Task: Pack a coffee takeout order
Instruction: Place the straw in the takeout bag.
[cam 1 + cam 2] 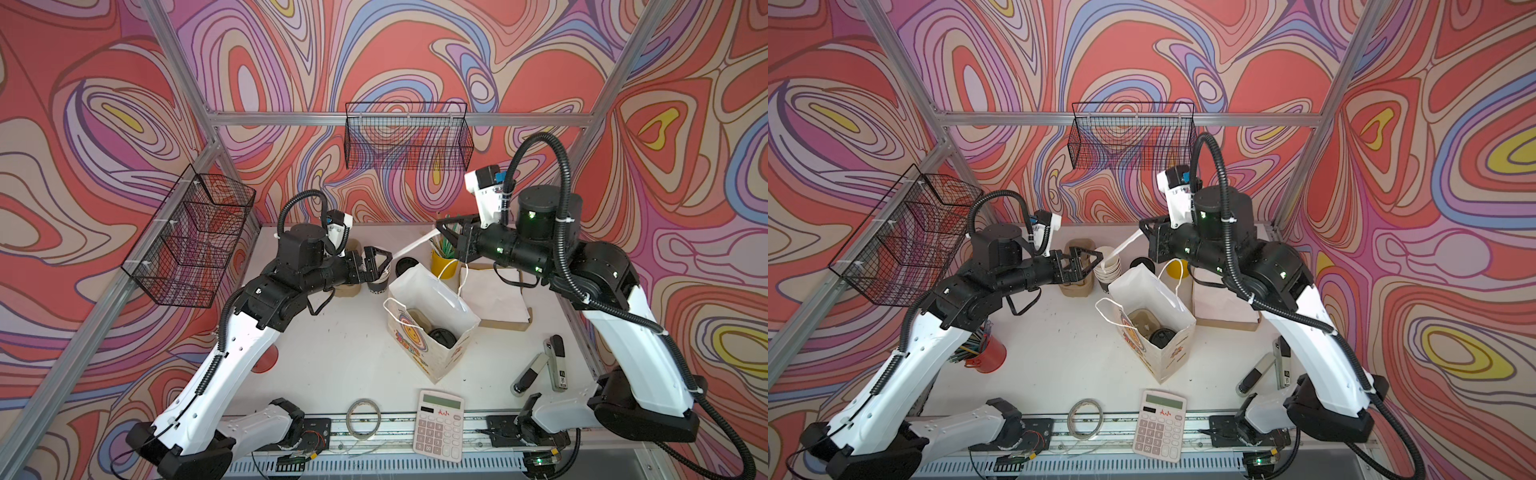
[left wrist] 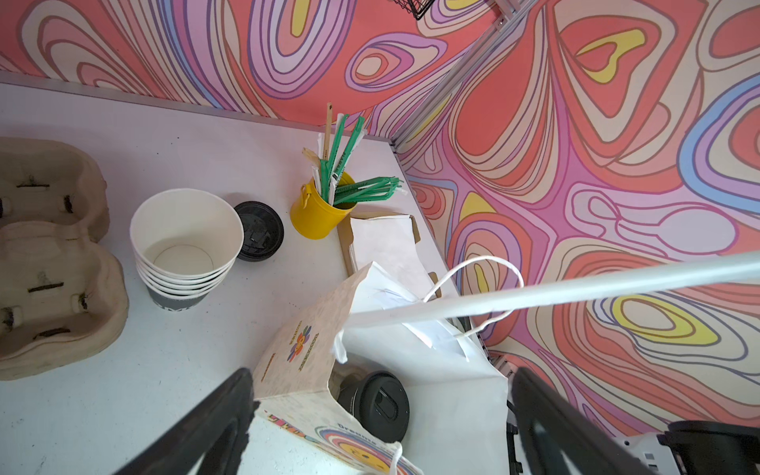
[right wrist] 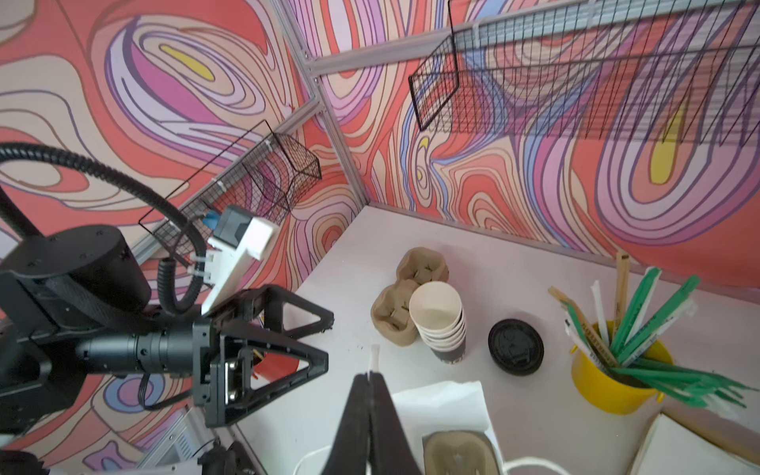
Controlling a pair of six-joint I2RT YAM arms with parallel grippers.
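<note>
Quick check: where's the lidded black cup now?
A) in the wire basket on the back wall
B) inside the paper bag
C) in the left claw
B: the cup shows, lid on, down inside the open bag; the left claw is open and holds nothing.

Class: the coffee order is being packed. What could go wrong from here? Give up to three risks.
The right gripper pinches the wrapped straw at one end only; its long free length could slip or miss the mouth of the paper bag.
The bag stands unheld, the left gripper open and clear of it; a nudge might tip it.
The straw's free end points at the stack of lidless cups and might knock them.
</note>
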